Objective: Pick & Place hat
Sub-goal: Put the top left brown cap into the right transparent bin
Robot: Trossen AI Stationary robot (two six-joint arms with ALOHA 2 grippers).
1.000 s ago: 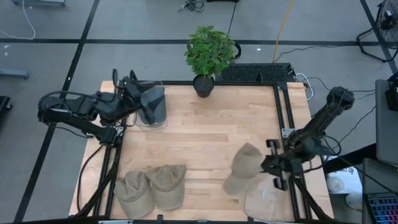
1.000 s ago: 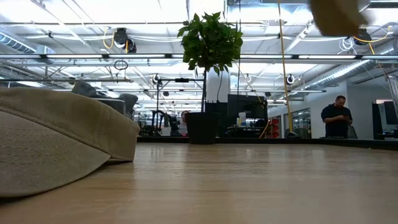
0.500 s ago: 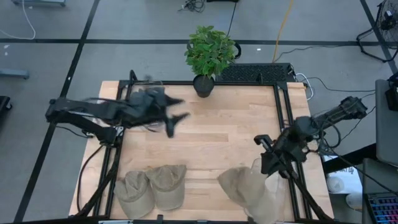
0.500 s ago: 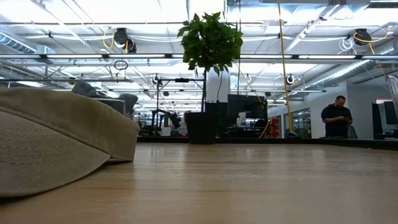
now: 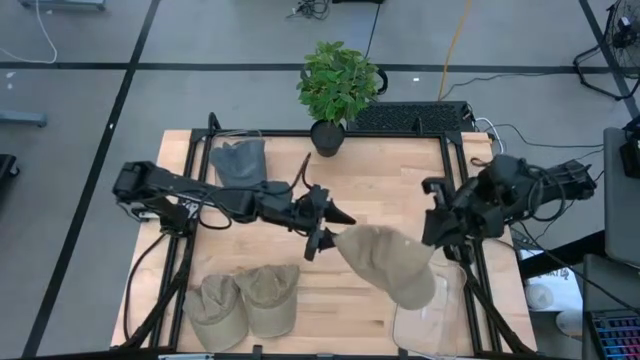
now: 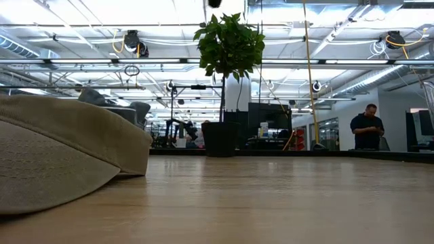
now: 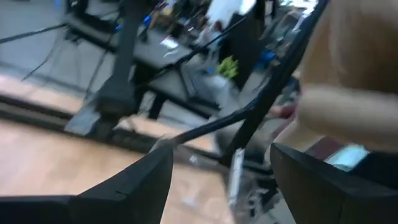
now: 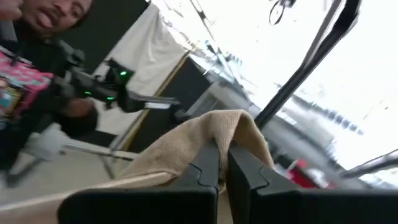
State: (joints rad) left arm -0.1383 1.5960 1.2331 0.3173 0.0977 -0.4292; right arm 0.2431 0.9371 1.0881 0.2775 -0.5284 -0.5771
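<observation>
Gripping a fold of the tan hat [image 5: 388, 262] in its pinched-shut fingers, the right claw [image 5: 436, 228] is carrying it above the table [image 5: 380, 180], near the right side. The left claw [image 5: 322, 222] is reaching in, spread wide, just beside the hat's left end. That thin fabric pinch is looking risky: a tug between arms could pull it loose.
</observation>
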